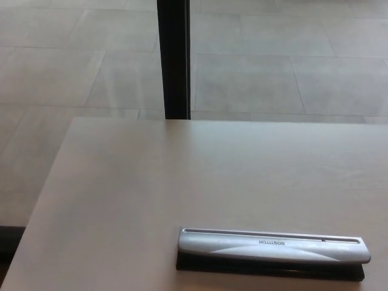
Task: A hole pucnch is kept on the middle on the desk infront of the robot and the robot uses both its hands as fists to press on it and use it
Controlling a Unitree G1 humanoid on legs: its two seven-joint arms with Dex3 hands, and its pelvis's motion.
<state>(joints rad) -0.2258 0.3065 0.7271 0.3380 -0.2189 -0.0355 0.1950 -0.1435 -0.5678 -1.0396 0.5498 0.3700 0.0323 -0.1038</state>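
A long silver hole punch (273, 247) with a black base lies flat on the light wooden desk (151, 188), near the front edge and right of the middle. Its length runs left to right, and the lettering on its lever reads upside down from here. Neither of my hands shows in the head view.
A black vertical post (173, 57) stands behind the desk's far edge. Beyond it lies a pale tiled floor (285, 66). The desk's left edge runs diagonally down the left of the picture, with a dark strip (9, 239) below it.
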